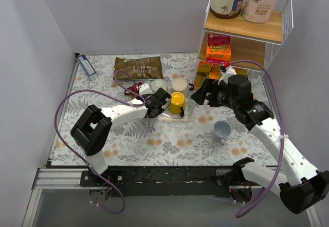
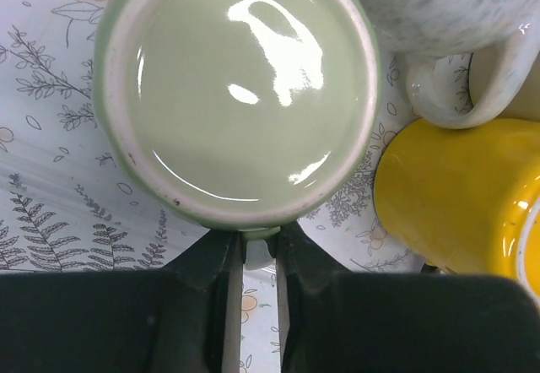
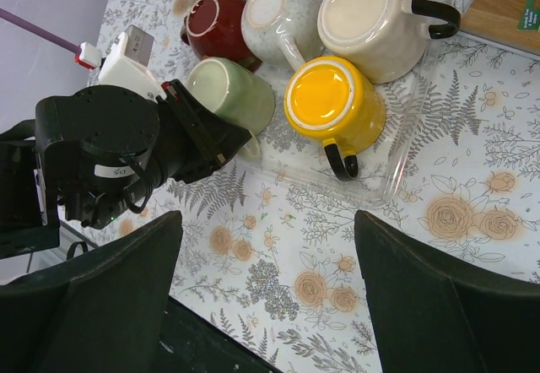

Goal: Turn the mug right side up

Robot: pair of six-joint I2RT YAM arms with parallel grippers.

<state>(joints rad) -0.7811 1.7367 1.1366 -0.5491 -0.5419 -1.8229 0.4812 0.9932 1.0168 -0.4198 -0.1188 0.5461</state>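
Pale grey walls close the space at the left, the back and the right. The desk [image 1: 154, 142] is covered by a white cloth printed with ferns and orange roses. At the back right stands a white wire shelf with wooden boards [image 1: 247, 26]; it carries two paper rolls on top and orange packets below. A flat brown bag [image 1: 138, 67] lies near the back wall.

In the middle of the desk a clear plastic tray [image 3: 396, 179] holds mugs, all bottom up: a dark red mug [image 3: 215, 23], a speckled white mug [image 3: 274, 14], a cream mug with black handle [image 3: 371, 18] and a yellow mug [image 3: 333, 103]. The pale green ceramic mug [image 3: 232, 94] is at the left end of this group, just beside the yellow mug, with its bottom upward too.

The left fingers [image 2: 194, 305] are pressed tight on its handle. The right fingers [image 3: 93, 297] stand wide apart above the cloth and hold nothing. A small light blue cup [image 1: 222, 129] stands upright on the cloth, apart from the tray.
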